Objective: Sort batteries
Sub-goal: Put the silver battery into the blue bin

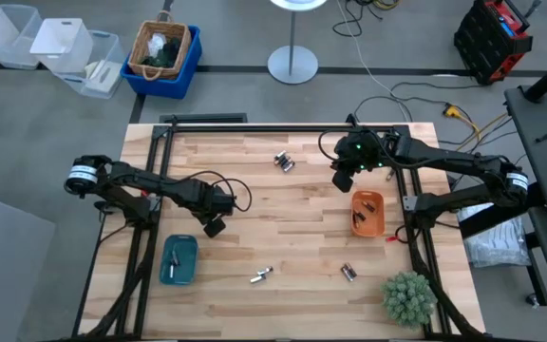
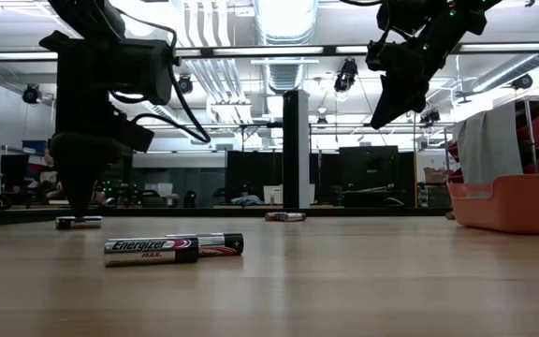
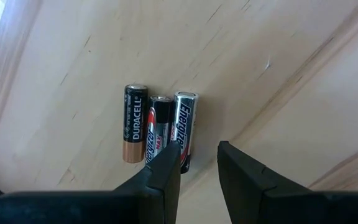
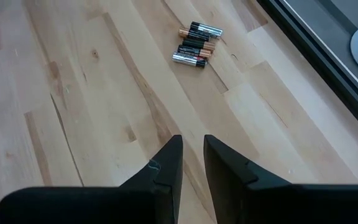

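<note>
A wooden table (image 1: 283, 237) carried small groups of batteries. The left claw (image 1: 214, 226) hung low over the table's left side, just beyond the teal tray (image 1: 179, 260), its fingers a little apart and empty above three batteries (image 3: 159, 129) lying side by side. The right claw (image 1: 342, 179) was raised over the far right, beside the orange tray (image 1: 367, 214), its fingers slightly parted and empty. Another cluster of batteries (image 1: 285, 163) lay at the far middle, and two more groups (image 1: 261, 276) (image 1: 348, 273) near the front edge.
</note>
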`<state>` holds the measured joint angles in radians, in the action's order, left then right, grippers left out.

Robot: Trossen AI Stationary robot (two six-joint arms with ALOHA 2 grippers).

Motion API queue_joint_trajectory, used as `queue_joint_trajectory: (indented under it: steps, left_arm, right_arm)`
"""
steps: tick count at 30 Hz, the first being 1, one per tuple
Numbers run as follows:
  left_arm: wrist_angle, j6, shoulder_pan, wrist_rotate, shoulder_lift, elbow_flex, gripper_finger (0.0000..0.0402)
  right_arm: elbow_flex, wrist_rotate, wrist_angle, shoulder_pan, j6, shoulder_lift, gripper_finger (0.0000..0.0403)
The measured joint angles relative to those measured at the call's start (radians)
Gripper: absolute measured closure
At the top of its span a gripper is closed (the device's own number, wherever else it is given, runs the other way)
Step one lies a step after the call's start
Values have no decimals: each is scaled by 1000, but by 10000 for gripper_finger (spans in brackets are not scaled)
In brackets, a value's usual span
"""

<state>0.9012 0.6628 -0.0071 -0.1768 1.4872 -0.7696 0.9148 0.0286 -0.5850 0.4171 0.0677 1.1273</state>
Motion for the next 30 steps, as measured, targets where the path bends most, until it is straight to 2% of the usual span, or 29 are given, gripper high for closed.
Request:
queue_joint_trajectory:
  steps: [30]
  left_arm:
    - [-12, 4, 0, -16, 0, 0, 314]
  right_arm:
    - [0, 0, 0, 0, 0, 0, 344]
